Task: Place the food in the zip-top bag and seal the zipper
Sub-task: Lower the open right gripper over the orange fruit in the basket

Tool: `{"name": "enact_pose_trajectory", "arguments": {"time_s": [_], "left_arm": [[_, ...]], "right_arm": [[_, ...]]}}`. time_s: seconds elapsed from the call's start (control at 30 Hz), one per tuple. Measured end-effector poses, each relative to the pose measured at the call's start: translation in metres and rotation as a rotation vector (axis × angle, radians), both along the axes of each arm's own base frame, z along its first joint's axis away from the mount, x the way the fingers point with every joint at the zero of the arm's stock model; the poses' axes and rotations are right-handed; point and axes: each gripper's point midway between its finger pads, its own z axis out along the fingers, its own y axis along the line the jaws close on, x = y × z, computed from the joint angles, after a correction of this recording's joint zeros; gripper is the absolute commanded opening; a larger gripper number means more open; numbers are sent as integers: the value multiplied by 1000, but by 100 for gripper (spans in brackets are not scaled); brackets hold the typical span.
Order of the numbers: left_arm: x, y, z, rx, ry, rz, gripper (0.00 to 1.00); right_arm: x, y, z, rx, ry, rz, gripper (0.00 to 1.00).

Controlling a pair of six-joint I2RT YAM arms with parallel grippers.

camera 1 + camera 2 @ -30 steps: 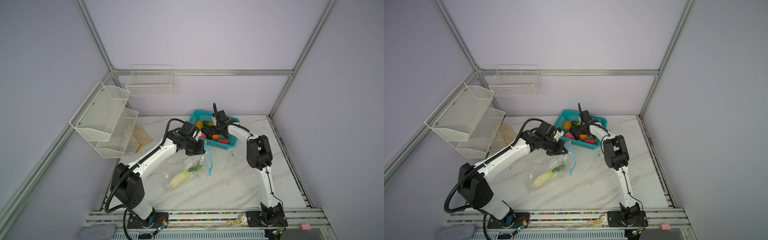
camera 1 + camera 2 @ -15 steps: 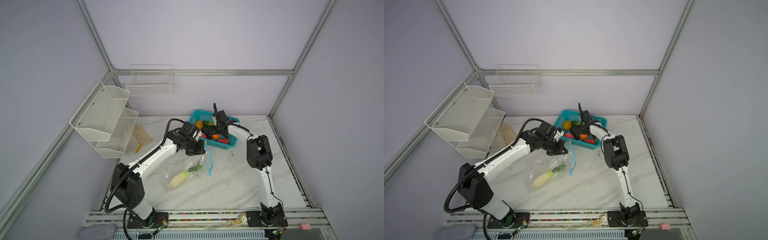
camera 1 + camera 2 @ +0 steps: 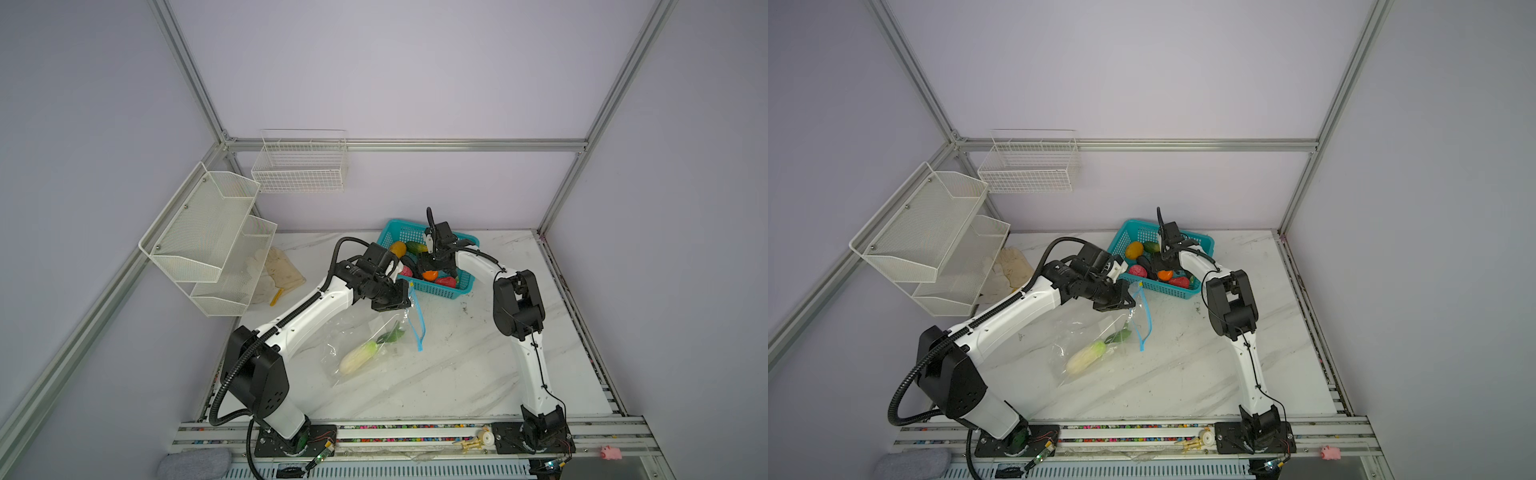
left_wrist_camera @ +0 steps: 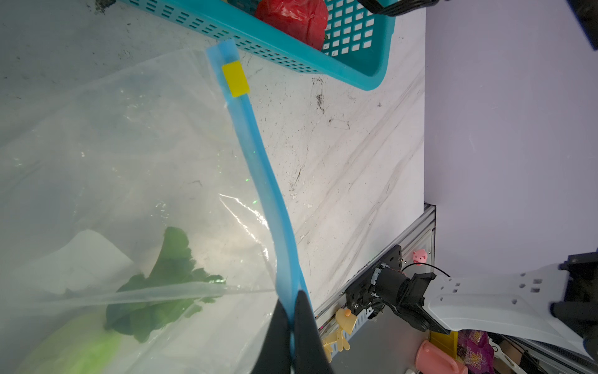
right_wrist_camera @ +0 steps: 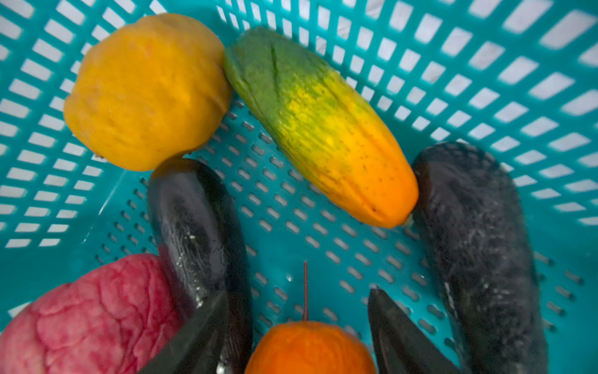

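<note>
The clear zip-top bag (image 3: 365, 332) (image 3: 1084, 332) lies in the middle of the table with the white radish (image 3: 358, 359) (image 3: 1084, 358) (image 4: 81, 340) inside. My left gripper (image 3: 405, 297) (image 3: 1128, 301) (image 4: 293, 298) is shut on the light-blue zipper (image 4: 259, 162) (image 3: 419, 322), holding the mouth up. Its yellow slider (image 4: 235, 79) sits at the far end. My right gripper (image 3: 432, 269) (image 5: 297, 293) is down in the teal basket (image 3: 453, 293) (image 5: 485, 81), open, with a finger on each side of the orange (image 5: 307, 348) and gaps showing. Mango (image 5: 145, 90), cucumber (image 5: 323, 129), two eggplants (image 5: 200, 226) (image 5: 479, 243) and a pink piece (image 5: 90, 317) lie around it.
White mesh shelves (image 3: 208, 232) hang on the left wall and a wire basket (image 3: 299, 166) on the back wall. Pale gloves (image 3: 278, 270) lie at the back left. A red piece (image 4: 293, 19) lies in the basket's near corner.
</note>
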Motion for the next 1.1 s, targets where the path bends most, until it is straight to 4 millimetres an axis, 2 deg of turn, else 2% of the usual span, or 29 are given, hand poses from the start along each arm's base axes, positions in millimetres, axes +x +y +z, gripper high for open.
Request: {"name": "enact_pose_trajectory", "arguments": {"time_s": [0.17,0.43,1.1], "left_arm": [[0,0,0,0,0,0,0],[0,0,0,-3,-4,1,0],[0,0,4,-11,-16,1,0]], "right_arm": [[0,-3,-1,-13,0,-8,80],[-6,-6,-9,-29,25,-11,78],[-6,-4,-6,-18,25,-6,62]]}}
